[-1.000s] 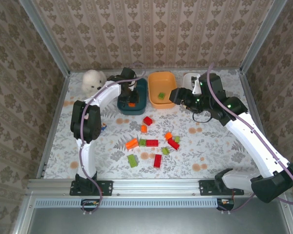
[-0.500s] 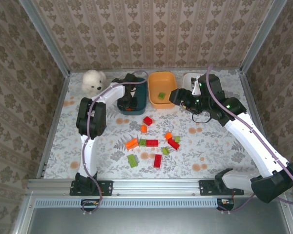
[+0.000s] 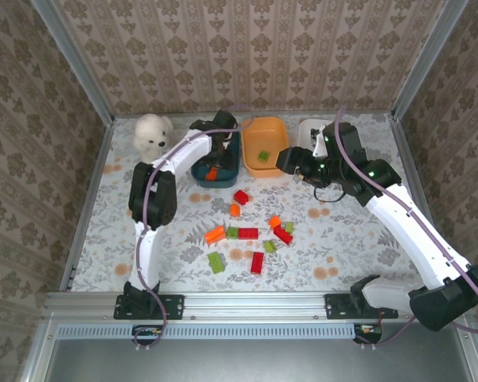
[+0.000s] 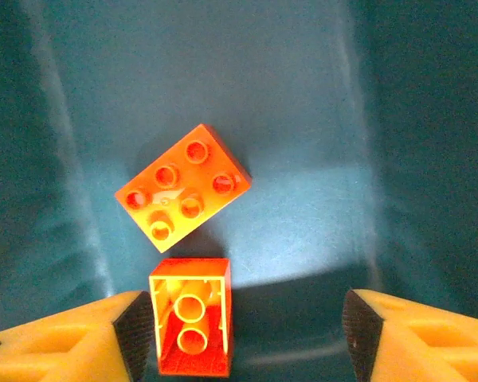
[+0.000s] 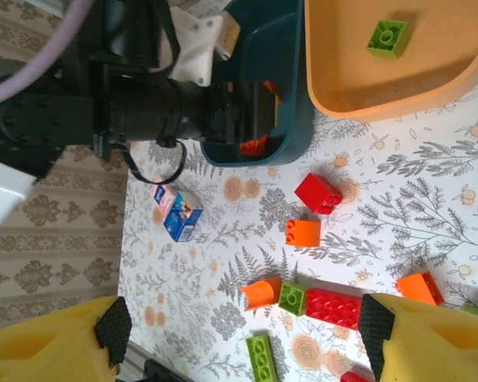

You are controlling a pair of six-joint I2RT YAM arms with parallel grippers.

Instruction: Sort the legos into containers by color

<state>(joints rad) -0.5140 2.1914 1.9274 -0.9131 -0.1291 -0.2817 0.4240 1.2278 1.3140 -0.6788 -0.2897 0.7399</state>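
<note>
The left arm folds at its elbow and reaches toward 12 o'clock, with the left tool (image 3: 217, 149) dipped into the dark teal tub (image 3: 233, 172). The right arm arcs up from 5 o'clock, and the right tool (image 3: 287, 158) hovers at the 4 o'clock corner of the orange tub (image 3: 276, 130).

The left wrist view gives detail the overhead lacks. A studs-up orange brick (image 4: 182, 193) lies on the tub floor, long axis from 8 to 2 o'clock. An upturned orange brick (image 4: 190, 326) (hollow side showing) lies 12 to 6, just beside one finger. The left tool's fingers stand apart — gripping nothing.

From the right wrist, that tool's fingers are spread wide and empty. Below them are a green brick (image 5: 387, 37) in the orange tub, a blue-and-pink carton (image 5: 178, 215) and the loose bricks (image 5: 319, 193) scattered on the worktop (image 5: 430, 191).
</note>
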